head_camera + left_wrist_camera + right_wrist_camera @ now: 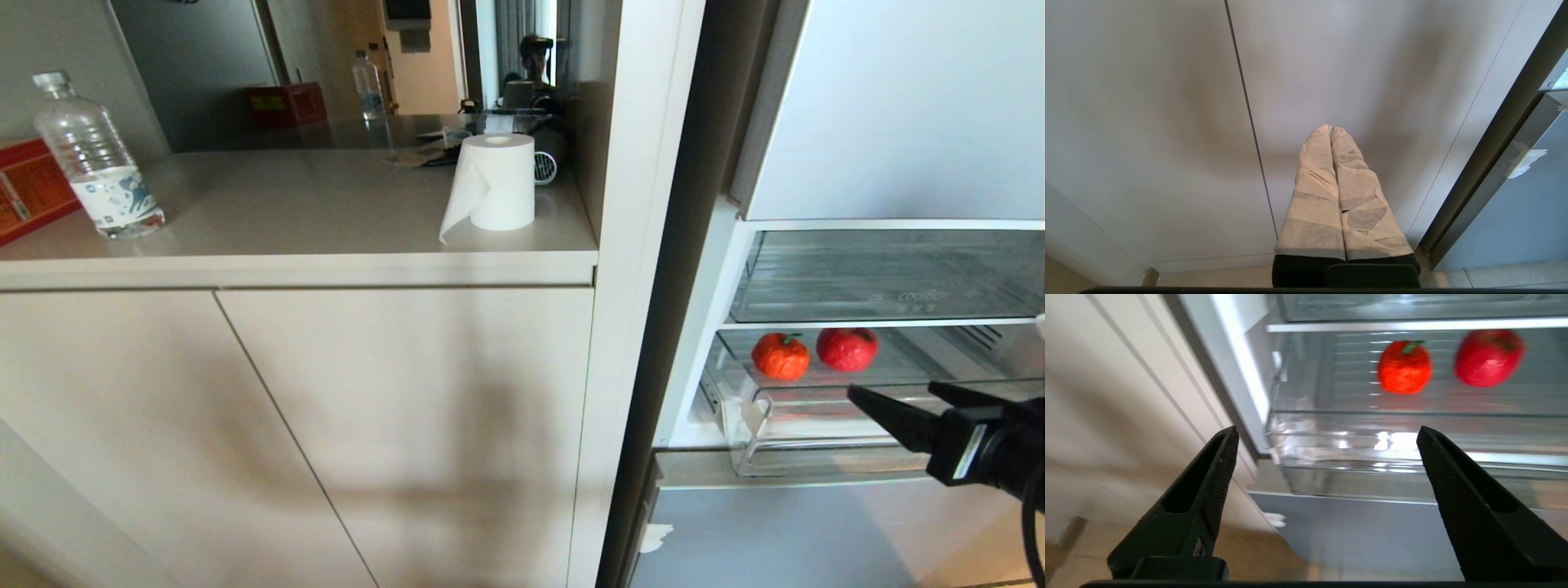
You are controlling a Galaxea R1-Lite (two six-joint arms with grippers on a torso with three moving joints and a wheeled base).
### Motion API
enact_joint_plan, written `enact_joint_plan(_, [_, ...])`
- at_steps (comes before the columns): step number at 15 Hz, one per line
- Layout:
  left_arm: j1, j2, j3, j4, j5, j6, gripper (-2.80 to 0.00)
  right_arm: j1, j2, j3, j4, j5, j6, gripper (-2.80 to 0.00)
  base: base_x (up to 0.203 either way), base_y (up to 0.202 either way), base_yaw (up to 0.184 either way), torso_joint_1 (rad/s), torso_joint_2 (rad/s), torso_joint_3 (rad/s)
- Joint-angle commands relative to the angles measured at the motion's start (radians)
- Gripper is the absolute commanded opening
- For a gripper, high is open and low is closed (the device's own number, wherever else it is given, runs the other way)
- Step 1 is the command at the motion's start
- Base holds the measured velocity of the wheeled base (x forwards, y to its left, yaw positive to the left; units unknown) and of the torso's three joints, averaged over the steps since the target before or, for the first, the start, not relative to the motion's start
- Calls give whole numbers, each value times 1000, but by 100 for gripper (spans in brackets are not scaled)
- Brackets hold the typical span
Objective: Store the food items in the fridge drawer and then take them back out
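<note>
Nearest, the right gripper (894, 396) is seen spread wide and empty before the fridge drawer's (816, 457) clear front lip. Beyond, at twelve o'clock, the tangerine (780, 355) and apple (847, 349) are set apart on the ribbed floor. Clenched, the left gripper (1331, 130) is parked facing the cabinet door (1167, 122).

Bright, even light; glare on the fridge drawer (1392, 445), soft shadows on the cabinet doors (326, 425).

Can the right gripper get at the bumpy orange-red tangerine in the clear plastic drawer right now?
Probably yes: the right gripper is open, facing the pulled-out drawer, with nothing covering the tangerine; only the front lip to clear.
</note>
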Motion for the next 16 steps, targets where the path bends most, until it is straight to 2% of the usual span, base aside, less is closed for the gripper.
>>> enact_joint_plan(1, [0, 1, 0, 0, 0, 0, -280, -37, 6, -121, 194, 0, -14, 0, 0, 0, 0, 0, 0, 0])
enact_joint_plan(6, [0, 1, 0, 0, 0, 0, -280, -103, 358, -354, 242, -2, -61, 0, 0, 0, 0, 0, 0, 0])
enact_joint_plan(11, [0, 1, 0, 0, 0, 0, -280, -131, 500, -482, 250, -2, -92, 0, 0, 0, 0, 0, 0, 0])
enact_joint_plan(16, [0, 1, 0, 0, 0, 0, -280, -146, 601, -533, 259, -1, -102, 0, 0, 0, 0, 0, 0, 0])
